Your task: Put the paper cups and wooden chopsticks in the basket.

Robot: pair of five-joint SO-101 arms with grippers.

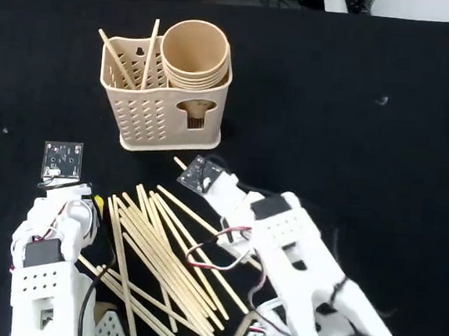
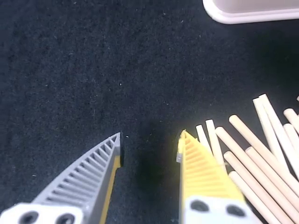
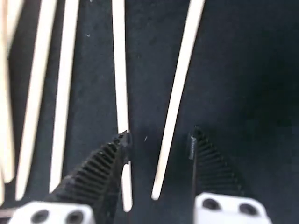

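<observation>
I took it for a robotics lab bench: the table [image 1: 382,166] was draped in black cloth, the left arm [image 1: 42,270] and right arm [image 1: 299,253] were white printed plastic, with loose servo wires [image 1: 209,259] and a bare circuit board [image 1: 61,160].

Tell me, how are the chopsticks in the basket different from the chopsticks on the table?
The chopsticks in the basket stand up leaning, their tips poking above the rim of the basket; the chopsticks on the table lie flat. I can see two chopsticks in the basket, but many chopsticks on the table, spread in a loose, crossing pile. Both are thin, pale wooden sticks.
</observation>
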